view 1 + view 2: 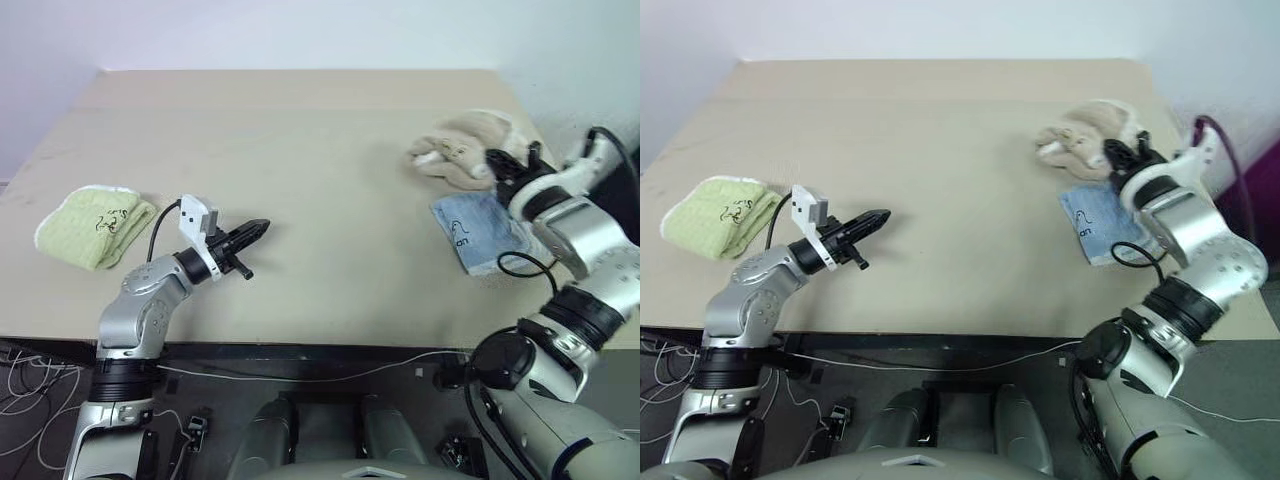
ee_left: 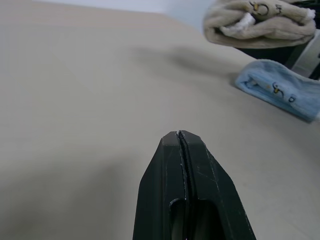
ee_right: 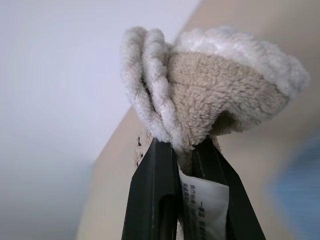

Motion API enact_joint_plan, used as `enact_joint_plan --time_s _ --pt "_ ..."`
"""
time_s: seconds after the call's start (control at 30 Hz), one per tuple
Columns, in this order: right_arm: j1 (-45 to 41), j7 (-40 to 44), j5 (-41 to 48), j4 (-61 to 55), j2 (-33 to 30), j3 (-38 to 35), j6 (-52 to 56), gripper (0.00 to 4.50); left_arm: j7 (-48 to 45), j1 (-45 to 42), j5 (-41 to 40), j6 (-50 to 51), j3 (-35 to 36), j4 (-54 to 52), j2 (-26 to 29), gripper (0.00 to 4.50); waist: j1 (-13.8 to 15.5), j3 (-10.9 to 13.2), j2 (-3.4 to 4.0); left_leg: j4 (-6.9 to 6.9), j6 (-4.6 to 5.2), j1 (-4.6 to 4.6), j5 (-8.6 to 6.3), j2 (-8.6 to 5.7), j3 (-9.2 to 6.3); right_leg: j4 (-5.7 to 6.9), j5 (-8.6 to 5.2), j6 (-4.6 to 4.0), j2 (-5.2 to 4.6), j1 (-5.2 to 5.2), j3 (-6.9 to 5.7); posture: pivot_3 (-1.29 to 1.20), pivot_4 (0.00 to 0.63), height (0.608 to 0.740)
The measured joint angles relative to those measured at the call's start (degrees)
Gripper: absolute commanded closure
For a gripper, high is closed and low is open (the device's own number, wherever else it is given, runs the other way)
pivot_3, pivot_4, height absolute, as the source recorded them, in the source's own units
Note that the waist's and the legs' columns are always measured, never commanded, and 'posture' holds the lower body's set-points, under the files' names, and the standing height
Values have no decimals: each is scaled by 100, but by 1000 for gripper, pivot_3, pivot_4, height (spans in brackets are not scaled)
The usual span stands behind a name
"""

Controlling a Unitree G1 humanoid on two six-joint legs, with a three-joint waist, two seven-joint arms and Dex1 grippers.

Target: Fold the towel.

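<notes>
The beige towel [image 1: 462, 146] is held bunched up in the air over the table's far right. My right gripper [image 3: 182, 145] is shut on a fold of it, with white corded edging [image 3: 150, 85] bulging above the fingertips and a white printed label [image 3: 202, 206] caught between the fingers. In the left eye view that gripper [image 1: 503, 163] sits at the towel's right end. My left gripper [image 1: 256, 231] hovers shut and empty over the bare table left of centre, pointing toward the towel [image 2: 260, 22], well apart from it.
A folded light blue towel [image 1: 478, 232] lies just in front of the beige one, beside my right forearm. A folded yellow-green towel [image 1: 95, 225] rests near the table's left edge. Bare tabletop [image 1: 330, 150] spreads between them. Cables hang below the front edge.
</notes>
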Motion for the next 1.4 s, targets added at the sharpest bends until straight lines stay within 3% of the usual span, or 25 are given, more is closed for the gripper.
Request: enact_joint_plan --time_s 0.27,0.5,0.97,1.2,1.3,1.4 --pt "1299 -2097 1249 -704 504 -149 -486 4491 -130 -123 62 -27 -205 185 -88 4500 -3 0 2 -2 1 3 1 3 8 2 0 0 4 0 8 0 150 740" --pt "1614 -2674 1864 -836 252 407 -1170 4491 -153 -161 162 -121 -310 283 -176 4500 3 0 2 -2 2 6 1 2 8 -2 0 1 11 8 5 0 150 740" --pt "2268 -3047 2801 -1361 -179 1089 -2600 56 -285 -304 260 -214 -449 505 -353 4500 10 0 2 -2 4 6 2 2 7 -8 0 1 12 12 3 0 150 740" --pt "2468 -2858 2461 -1583 -673 1192 -3356 19 -382 -459 367 -329 -538 830 -378 4500 15 1 2 -2 5 7 3 0 8 -10 -1 1 14 14 3 0 150 740" --pt "2803 -1978 1800 -1722 -1605 1801 -2970 19 -336 -600 476 -500 -524 1062 -353 4500 15 2 5 -1 8 7 4 -2 8 -12 -1 2 14 16 2 0 150 740" --pt "3025 -567 657 -2296 -2795 2931 -2562 19 -131 -759 663 -808 -469 1344 -340 4500 -19 4 8 -6 8 15 5 13 9 -14 -1 2 28 18 2 0 150 740"
